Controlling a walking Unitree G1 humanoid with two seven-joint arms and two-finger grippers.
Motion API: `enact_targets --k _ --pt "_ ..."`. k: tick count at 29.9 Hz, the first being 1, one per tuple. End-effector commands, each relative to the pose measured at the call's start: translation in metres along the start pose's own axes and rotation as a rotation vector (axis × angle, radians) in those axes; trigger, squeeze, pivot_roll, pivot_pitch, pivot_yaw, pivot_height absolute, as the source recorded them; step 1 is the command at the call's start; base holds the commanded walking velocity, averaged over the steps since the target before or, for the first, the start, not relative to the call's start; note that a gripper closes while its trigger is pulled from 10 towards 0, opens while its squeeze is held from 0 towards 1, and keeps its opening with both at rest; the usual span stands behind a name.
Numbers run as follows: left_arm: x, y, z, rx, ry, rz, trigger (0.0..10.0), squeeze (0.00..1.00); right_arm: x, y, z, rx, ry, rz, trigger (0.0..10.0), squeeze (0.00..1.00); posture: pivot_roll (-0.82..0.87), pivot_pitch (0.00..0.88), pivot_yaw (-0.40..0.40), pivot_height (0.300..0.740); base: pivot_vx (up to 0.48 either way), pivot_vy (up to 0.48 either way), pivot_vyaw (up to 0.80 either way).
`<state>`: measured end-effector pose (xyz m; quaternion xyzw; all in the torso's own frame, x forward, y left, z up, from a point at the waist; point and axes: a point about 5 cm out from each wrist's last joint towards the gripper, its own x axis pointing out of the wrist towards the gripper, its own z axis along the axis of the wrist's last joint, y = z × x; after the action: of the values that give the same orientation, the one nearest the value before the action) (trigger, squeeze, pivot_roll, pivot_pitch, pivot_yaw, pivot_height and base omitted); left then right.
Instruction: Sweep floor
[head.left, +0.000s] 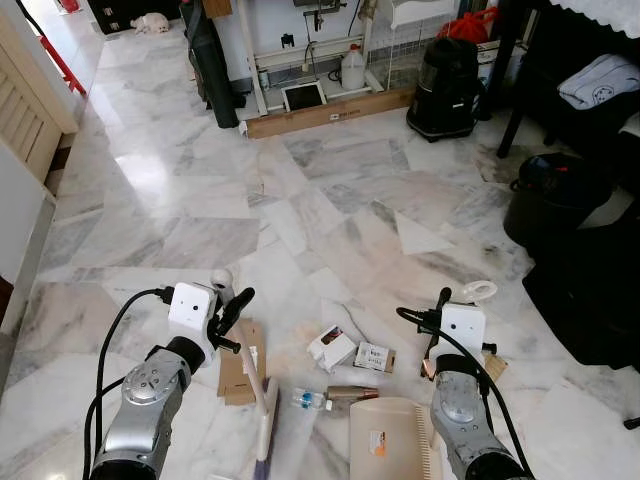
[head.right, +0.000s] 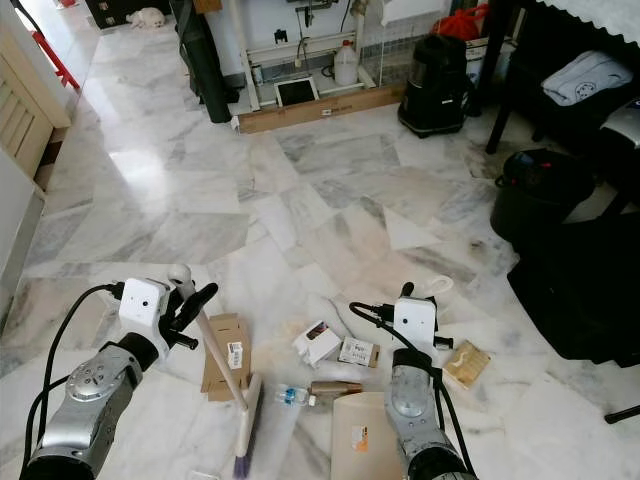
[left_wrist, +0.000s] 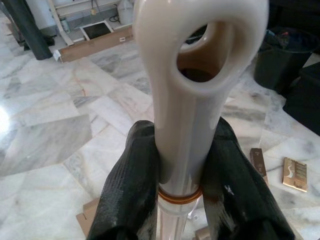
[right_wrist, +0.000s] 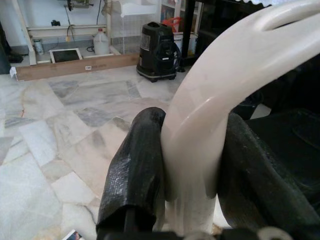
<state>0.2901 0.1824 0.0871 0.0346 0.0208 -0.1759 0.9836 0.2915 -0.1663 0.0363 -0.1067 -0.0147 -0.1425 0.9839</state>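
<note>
Cream plastic broom handle (left_wrist: 192, 100): your left gripper (head.left: 232, 312) is clenching it, right gripper (head.left: 440, 325) is gripping the dustpan handle (right_wrist: 220, 115). You're mid-sweep; next, drag the bristles (head.right: 243, 430) through the litter (head.right: 318, 342) toward the dustpan (head.right: 362, 436).

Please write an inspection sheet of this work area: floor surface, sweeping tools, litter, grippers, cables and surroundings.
Surface: marble floor, glossy, pale with grey veins.
Job's things: broom, head on the floor; beige dustpan held upright beside it.
Clutter: flat cardboard piece, small boxes, small bottle, tan packet.
Grippers: left gripper shut on the broom handle; right gripper shut on the dustpan handle.
Cables: black cable looping from the left wrist camera; another at the right.
Surroundings: black vacuum cleaner, black bin, long cardboard box.
</note>
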Motion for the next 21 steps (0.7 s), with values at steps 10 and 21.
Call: enact_targets --k 10,21 --pt "0.001 0.0133 0.0113 0.033 -0.071 0.11 10.0 0.0 -0.0103 0.0008 -0.0149 -0.015 0.077 0.021 10.0 0.0 0.11 0.078 0.118 0.74 0.0 0.0 0.0" --pt "0.004 0.0092 0.0078 0.002 -0.055 0.066 10.0 0.0 -0.0125 -0.0014 -0.0179 -0.019 0.087 0.014 10.0 0.0 0.11 0.071 0.122 0.74 0.0 0.0 0.0"
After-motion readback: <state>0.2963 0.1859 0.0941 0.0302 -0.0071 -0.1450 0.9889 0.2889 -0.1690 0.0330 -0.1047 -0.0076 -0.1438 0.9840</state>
